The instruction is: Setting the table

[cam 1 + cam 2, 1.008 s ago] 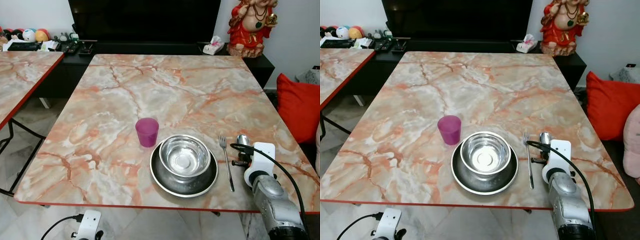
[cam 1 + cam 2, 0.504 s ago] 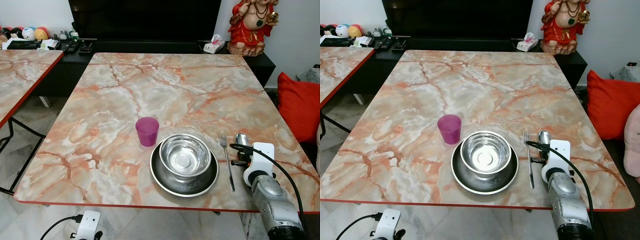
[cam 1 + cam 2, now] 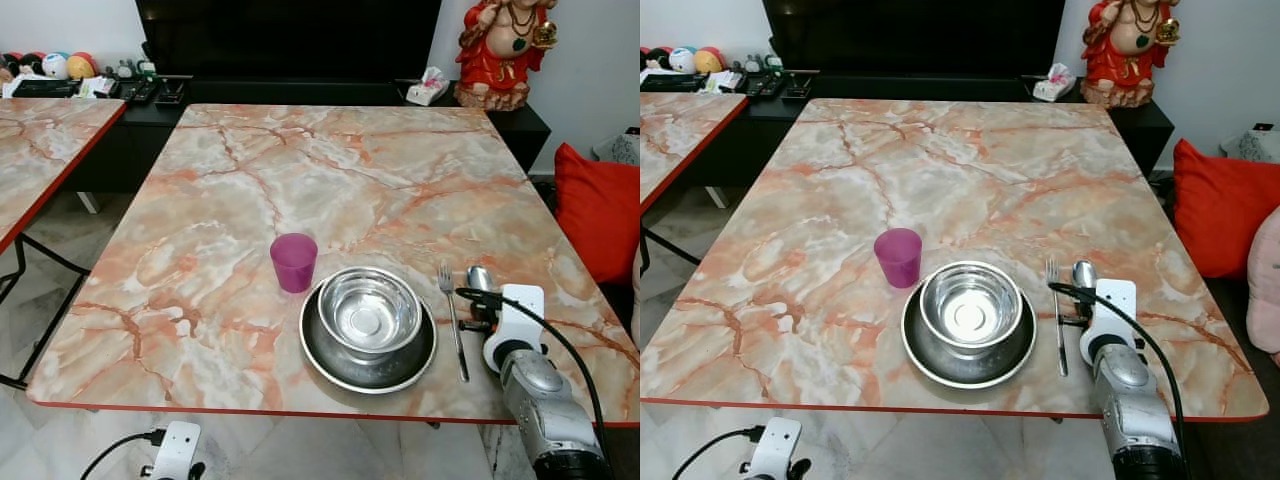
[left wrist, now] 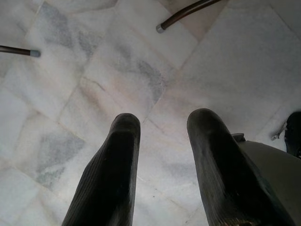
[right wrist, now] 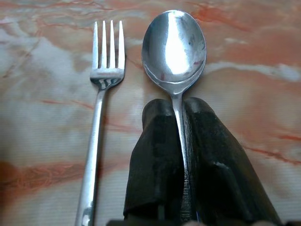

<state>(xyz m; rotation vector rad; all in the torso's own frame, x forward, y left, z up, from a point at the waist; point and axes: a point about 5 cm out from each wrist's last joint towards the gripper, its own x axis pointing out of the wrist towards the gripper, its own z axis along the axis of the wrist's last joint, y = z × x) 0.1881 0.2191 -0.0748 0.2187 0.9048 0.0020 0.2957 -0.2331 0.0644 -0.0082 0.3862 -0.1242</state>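
Note:
A steel bowl (image 3: 368, 311) sits in a steel plate (image 3: 325, 358) near the front edge of the marble table (image 3: 320, 180). A purple cup (image 3: 294, 262) stands just left of the plate. A fork (image 3: 454, 320) lies right of the plate. Right of the fork, my right gripper (image 5: 178, 113) is shut on the handle of a spoon (image 5: 174, 44), whose bowl (image 3: 479, 278) rests on the table pointing away from me. My left gripper (image 4: 162, 127) hangs open below the table, over the tiled floor.
A second marble table (image 3: 40, 150) stands at the left. A dark TV cabinet (image 3: 300, 95) with a red statue (image 3: 500, 50) and a tissue box (image 3: 428, 90) runs along the back. A red cushion (image 3: 598, 210) lies at the right.
The view has shifted slightly. The right gripper with the spoon has stayed beside the fork.

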